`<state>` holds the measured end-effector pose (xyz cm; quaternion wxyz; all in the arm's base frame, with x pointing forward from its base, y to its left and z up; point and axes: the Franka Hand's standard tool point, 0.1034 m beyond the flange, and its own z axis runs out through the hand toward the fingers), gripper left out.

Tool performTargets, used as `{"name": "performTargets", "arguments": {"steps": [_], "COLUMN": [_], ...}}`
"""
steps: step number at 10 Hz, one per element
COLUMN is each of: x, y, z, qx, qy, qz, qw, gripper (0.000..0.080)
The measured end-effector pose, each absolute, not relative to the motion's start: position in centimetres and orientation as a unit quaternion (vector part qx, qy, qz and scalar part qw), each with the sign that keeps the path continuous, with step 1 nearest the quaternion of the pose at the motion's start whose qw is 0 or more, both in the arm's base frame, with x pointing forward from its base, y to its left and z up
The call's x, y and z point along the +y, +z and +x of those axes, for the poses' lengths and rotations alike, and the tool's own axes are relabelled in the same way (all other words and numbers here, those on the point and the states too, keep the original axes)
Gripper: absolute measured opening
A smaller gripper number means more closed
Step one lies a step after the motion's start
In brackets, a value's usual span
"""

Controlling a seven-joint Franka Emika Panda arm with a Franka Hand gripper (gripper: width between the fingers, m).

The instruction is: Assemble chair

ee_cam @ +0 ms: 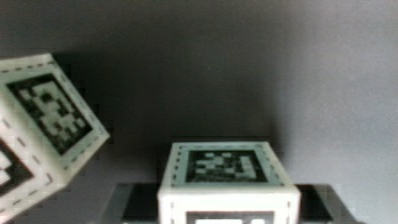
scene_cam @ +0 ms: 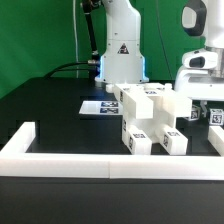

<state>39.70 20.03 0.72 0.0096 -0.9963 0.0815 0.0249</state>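
While the chair (scene_cam: 148, 115) is already mostly assembled, at 4 o'clock from the exterior view's centre, the gripper (scene_cam: 204, 98) hangs at its 3 o'clock. I judge this a late joining step. The marker board (scene_cam: 100, 107) lies at its 9 o'clock.

At the wrist, a tagged block (ee_cam: 222, 168) fills the view. Whether the jaws clasp it I cannot tell. Next, the block must be aligned with its mate. Only square tags show, no legible words.

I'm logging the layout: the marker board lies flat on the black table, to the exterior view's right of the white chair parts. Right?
Wrong side. The exterior view shows the marker board flat on the black table, but to that view's left of the chair parts, not its right.
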Motion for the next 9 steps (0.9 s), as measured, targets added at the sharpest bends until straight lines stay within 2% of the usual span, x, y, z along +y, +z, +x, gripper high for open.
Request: {"name": "performTargets", "arguments": {"steps": [5, 6, 9], "x": [19.9, 19.5, 18.3], "y": [0.8, 1.6, 5.6], "z": [39.8, 40.5, 42.8], "qx": [0.076, 0.059, 0.041], "qy": [0.026, 0.029, 0.031], "qz": [-0.997, -0.998, -0.998], "qw": [0.009, 0.011, 0.020], "gripper": [0.0285, 0.0285, 0.0285]}}
